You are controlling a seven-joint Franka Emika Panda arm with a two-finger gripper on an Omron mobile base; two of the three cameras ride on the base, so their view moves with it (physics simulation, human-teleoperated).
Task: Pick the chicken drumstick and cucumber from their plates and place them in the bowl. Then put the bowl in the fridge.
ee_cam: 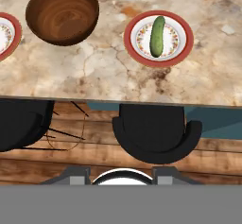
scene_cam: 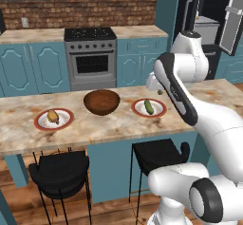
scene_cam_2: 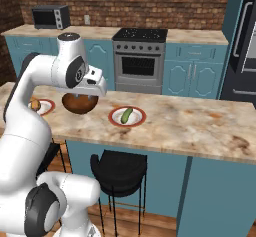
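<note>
Fridge (scene_cam: 209,24) first — tall and black, it stands at the back right with its door swung open, white lining and grey shelves showing. Across the front runs the marbled worktop (scene_cam: 118,122), two black stools (scene_cam: 61,172) tucked under its near edge. The white arm (scene_cam: 190,100) rises over that near edge, its hand held high above the stools; the jaws themselves are barely visible, so I cannot tell whether they stand open or closed, and nothing is seen in them. The brown wooden bowl (scene_cam: 101,101) sits mid-worktop, empty. To its left lies a red-rimmed plate (scene_cam: 42,124) with the chicken drumstick (scene_cam: 52,116) on it; to its right, another plate (scene_cam: 159,110) carries the cucumber (scene_cam: 149,106) — both well apart from the bowl.
</note>
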